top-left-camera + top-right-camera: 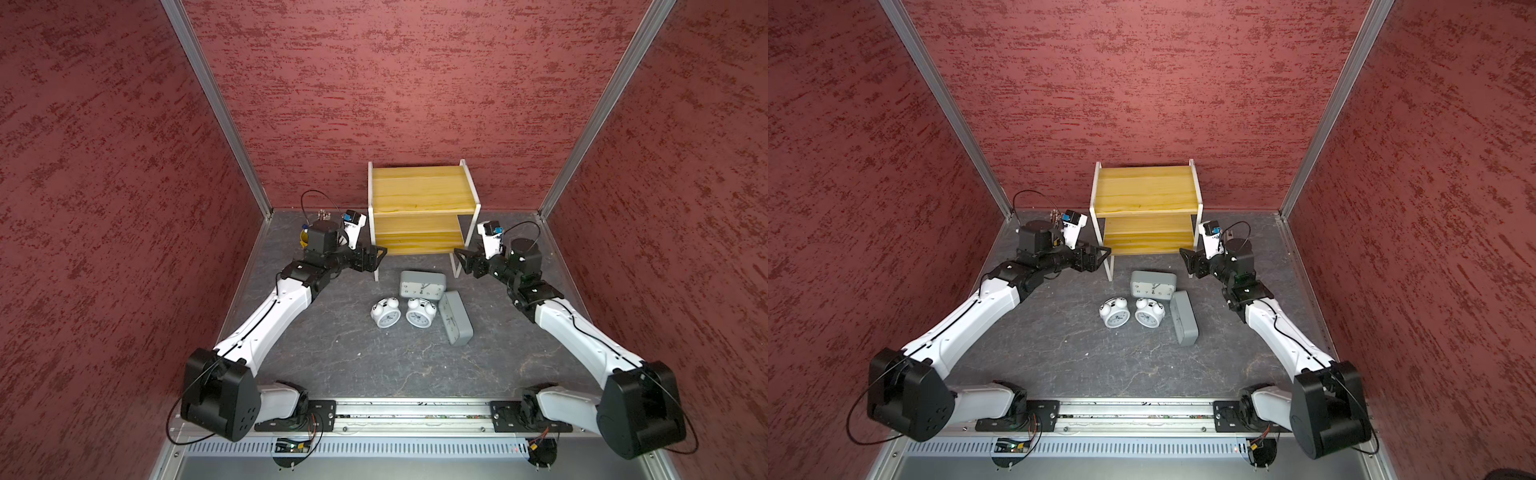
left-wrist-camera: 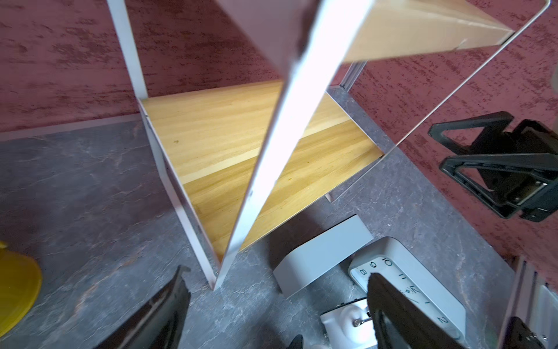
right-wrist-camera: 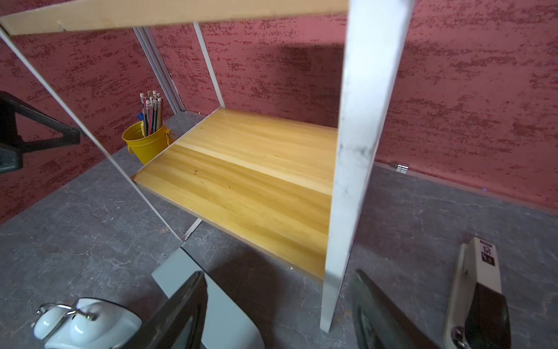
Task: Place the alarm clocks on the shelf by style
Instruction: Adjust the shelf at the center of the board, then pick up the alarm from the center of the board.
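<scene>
The shelf (image 1: 422,187) (image 1: 1144,189) stands at the back wall with both yellowish boards bare; its lower board (image 3: 247,181) (image 2: 229,136) fills the wrist views. All the alarm clocks rest on the table in front of it. One grey clock (image 1: 422,284) (image 1: 1152,284) faces the front near the shelf. The second grey clock (image 1: 456,318) (image 2: 320,253) stands facing left. Two white twin-bell clocks (image 1: 386,313) (image 1: 420,312) sit side by side. My left gripper (image 1: 380,251) (image 2: 277,272) is open by the shelf's front left leg. My right gripper (image 1: 459,255) (image 3: 279,273) is open by the front right leg. Neither holds anything.
A yellow pen bucket (image 3: 148,142) (image 1: 304,239) with pencils stands left of the shelf, behind my left wrist. A white and black stapler-like object (image 3: 477,290) lies on the table right of the shelf. Red walls close in the back and both sides.
</scene>
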Motion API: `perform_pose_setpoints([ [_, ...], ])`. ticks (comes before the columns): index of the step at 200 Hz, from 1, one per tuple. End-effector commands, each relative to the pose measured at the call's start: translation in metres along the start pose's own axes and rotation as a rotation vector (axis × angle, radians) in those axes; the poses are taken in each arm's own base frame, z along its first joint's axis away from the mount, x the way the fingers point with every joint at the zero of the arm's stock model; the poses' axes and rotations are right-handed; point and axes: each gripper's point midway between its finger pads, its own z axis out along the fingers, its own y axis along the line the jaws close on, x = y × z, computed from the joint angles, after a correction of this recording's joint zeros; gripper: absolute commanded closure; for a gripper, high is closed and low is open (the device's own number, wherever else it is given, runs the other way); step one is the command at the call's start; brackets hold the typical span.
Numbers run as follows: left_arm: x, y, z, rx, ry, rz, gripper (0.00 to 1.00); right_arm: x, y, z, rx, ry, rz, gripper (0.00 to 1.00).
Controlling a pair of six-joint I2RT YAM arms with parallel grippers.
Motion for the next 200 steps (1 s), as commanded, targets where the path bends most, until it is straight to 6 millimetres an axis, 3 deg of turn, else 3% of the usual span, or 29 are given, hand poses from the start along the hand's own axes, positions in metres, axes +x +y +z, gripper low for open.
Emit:
perform_pose_setpoints([
  [1, 0.01, 0.008, -0.019, -0.094, 0.024, 0.064, 0.06, 0.009, 0.004, -0.014, 0.015, 0.027, -0.006, 0.23],
  [41, 0.021, -0.013, -0.037, -0.065, 0.037, 0.161, 0.09, 0.02, 0.015, -0.036, -0.005, 0.031, -0.002, 0.22],
  [79, 0.055, -0.077, -0.038, 0.185, 0.079, 0.42, 0.12, 0.035, 0.023, -0.047, -0.035, 0.046, 0.0, 0.22],
  [100, 0.07, -0.099, -0.031, 0.238, 0.084, 0.55, 0.11, 0.042, 0.029, -0.049, -0.063, 0.056, 0.006, 0.23],
  [134, 0.083, -0.112, 0.001, 0.273, 0.113, 0.636, 0.13, 0.051, 0.029, -0.05, -0.063, 0.068, 0.036, 0.23],
  [164, 0.09, -0.113, 0.04, 0.285, 0.182, 0.676, 0.35, 0.052, 0.029, -0.052, -0.057, 0.064, 0.041, 0.22],
  [200, 0.089, -0.107, 0.077, 0.256, 0.214, 0.704, 0.47, 0.049, 0.03, -0.057, -0.05, 0.045, 0.04, 0.2],
])
